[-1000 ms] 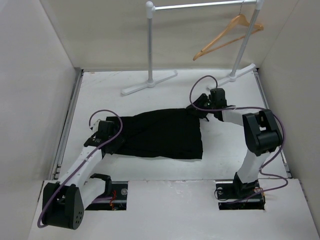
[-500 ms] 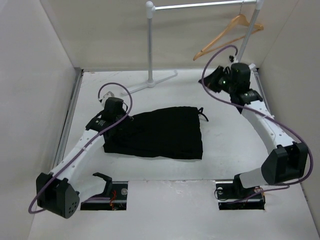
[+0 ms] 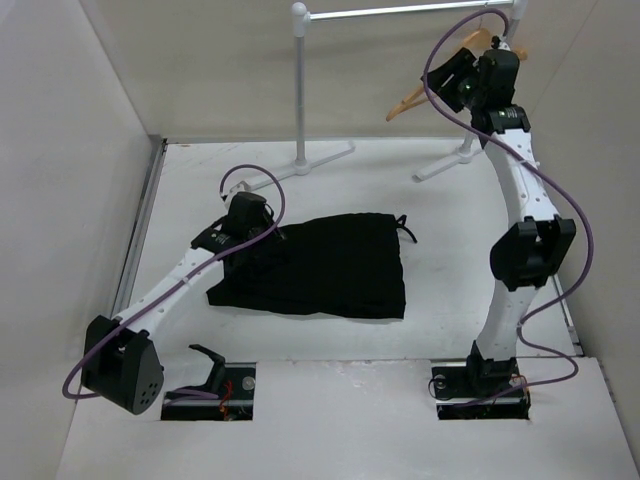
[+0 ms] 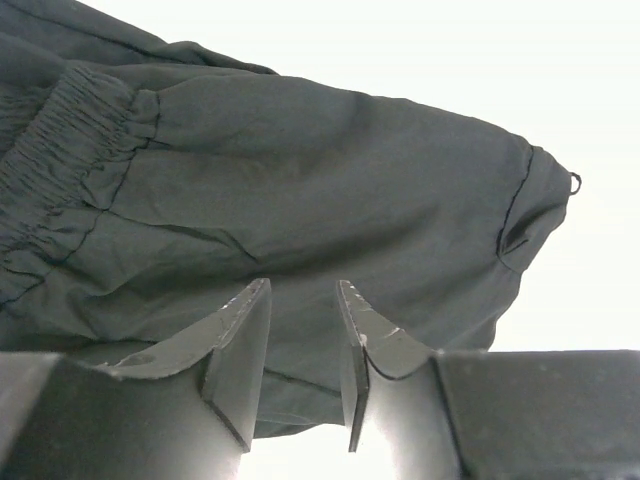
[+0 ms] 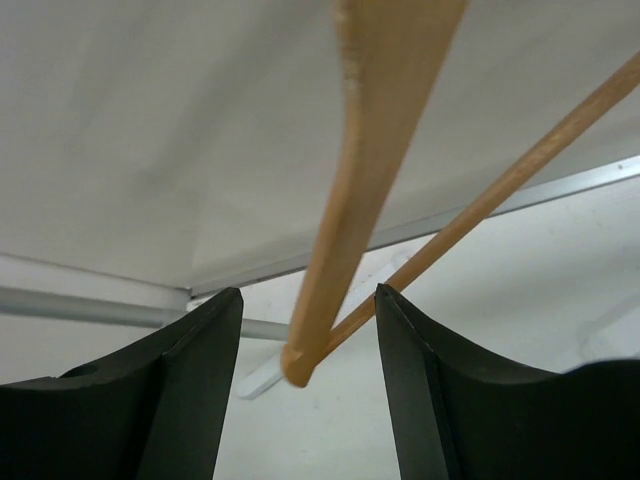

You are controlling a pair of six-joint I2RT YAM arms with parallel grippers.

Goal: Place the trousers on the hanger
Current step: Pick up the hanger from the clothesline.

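Black trousers (image 3: 320, 265) lie folded flat near the middle of a white worktop (image 3: 440, 230). The left gripper (image 4: 303, 290) hovers over the left part of the trousers, close to a gathered elastic band. Its fingers stand a narrow gap apart with nothing between them. At the back right, a light wooden hanger (image 3: 415, 98) hangs tilted from a silver clothes rail (image 3: 400, 12), well apart from the trousers. The right arm reaches high toward it. The right gripper (image 5: 308, 300) is spread wide, and the hanger's lower end, where its sloping arm meets the crossbar, sits beyond the fingertips, seemingly touching neither
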